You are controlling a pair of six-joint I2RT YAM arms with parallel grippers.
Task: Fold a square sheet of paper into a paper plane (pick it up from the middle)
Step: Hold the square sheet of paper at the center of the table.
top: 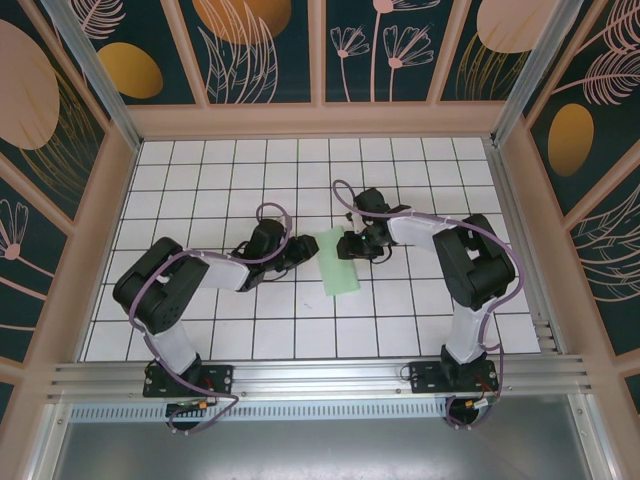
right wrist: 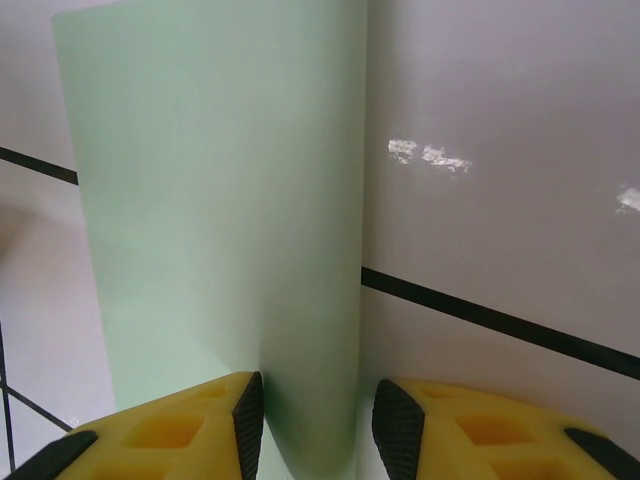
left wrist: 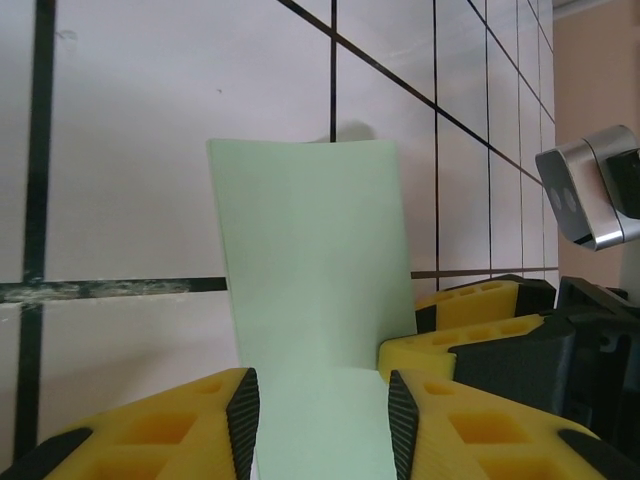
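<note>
The white counter, ruled into tiles by black lines, is spread beneath both grippers. The square sheet of paper is seen on it as a narrow pale-green strip, directly between the 2 grippers. From the left gripper the sheet is seen running straight ahead, with its near end filling the gap between the black pads. The jaws are set partly apart, and whether the paper is clamped cannot be told. At the right gripper a rounded edge of the sheet sits in a similar half-spread gap, against the left-hand pad. A firm pinch cannot be confirmed there either.
</note>
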